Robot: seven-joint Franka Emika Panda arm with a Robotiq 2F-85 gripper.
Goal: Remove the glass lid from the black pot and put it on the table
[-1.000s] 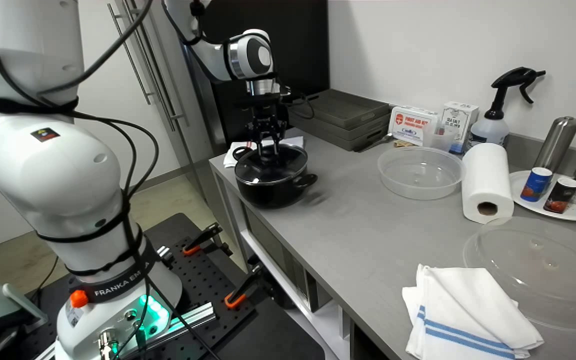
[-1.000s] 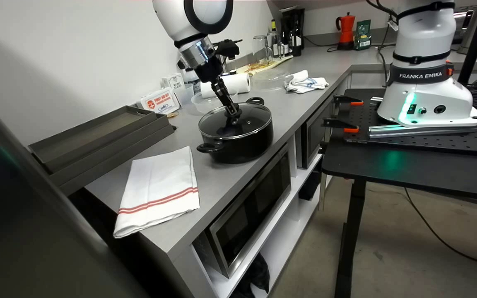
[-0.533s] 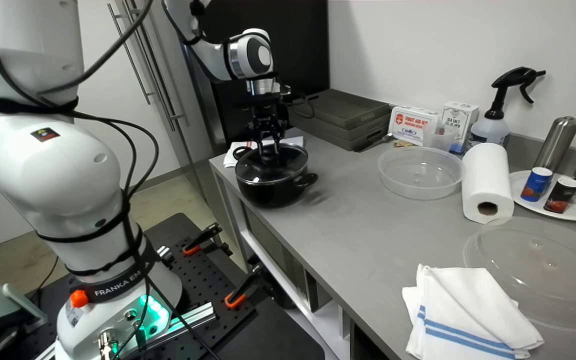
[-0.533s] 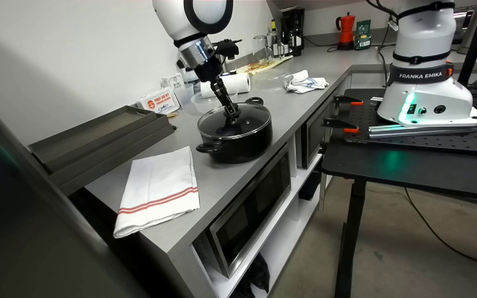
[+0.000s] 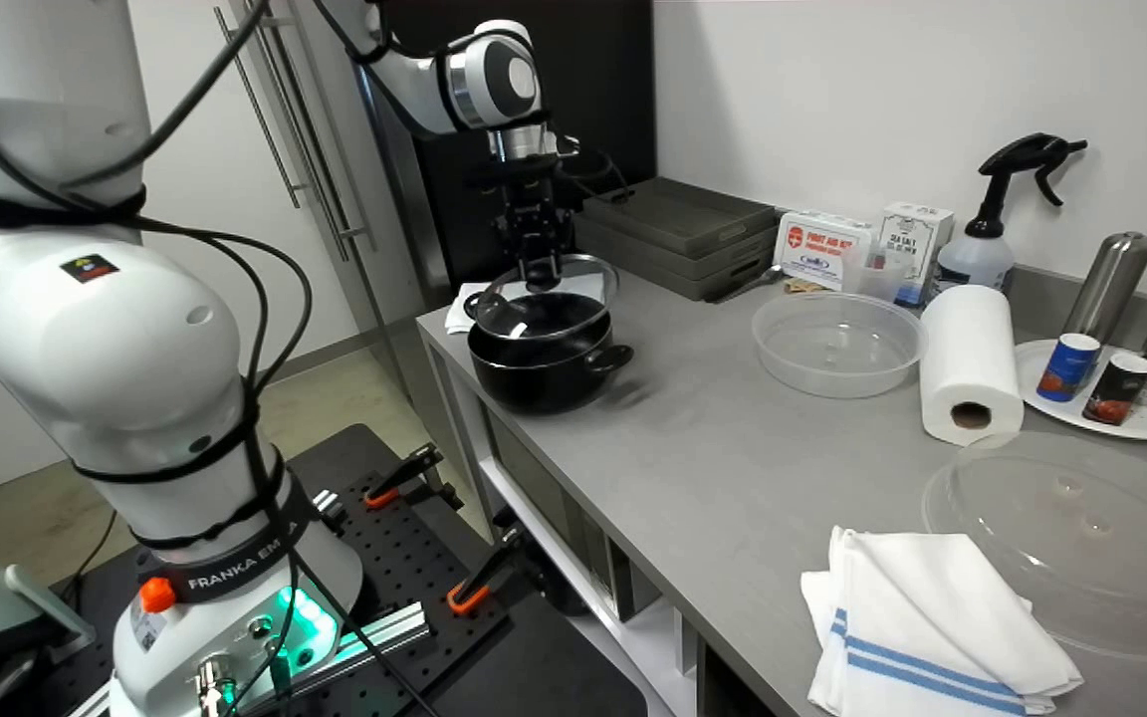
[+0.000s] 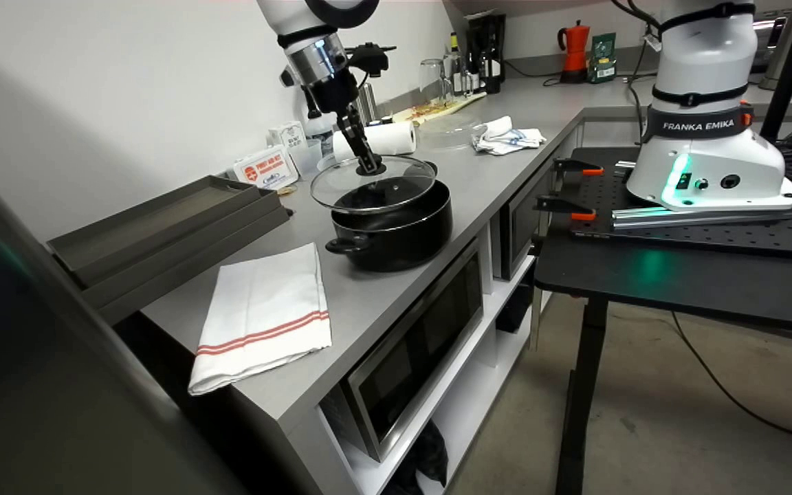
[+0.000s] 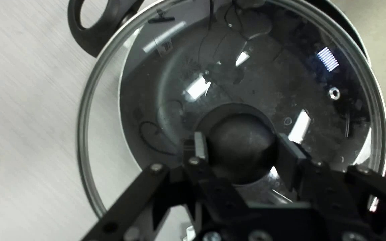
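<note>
The glass lid (image 5: pixel 588 289) is lifted off the black pot (image 5: pixel 539 383). It hangs slightly tilted just above the open pot, shifted to one side in an exterior view (image 6: pixel 341 191). The pot stands upright on the table (image 5: pixel 713 458) near its front edge; it also shows in an exterior view (image 6: pixel 406 244). My gripper (image 6: pixel 370 167) is shut on the lid's dark knob from above, and it also shows in an exterior view (image 5: pixel 541 277). In the wrist view my fingers (image 7: pixel 241 147) lie on either side of the knob, with the pot's dark inside through the glass.
A white towel with red stripes (image 6: pixel 265 302) lies beside the pot. Stacked grey trays (image 5: pixel 678 234) stand by the wall. A clear bowl (image 5: pixel 837 349), paper-towel roll (image 5: pixel 972 363), larger clear dish (image 5: pixel 1101 538) and blue-striped towel (image 5: pixel 932 617) lie farther along the table.
My gripper has risen with the lid in it and moved slightly toward the trays' side. The lid has come up off the pot; the pot has stayed in place.
</note>
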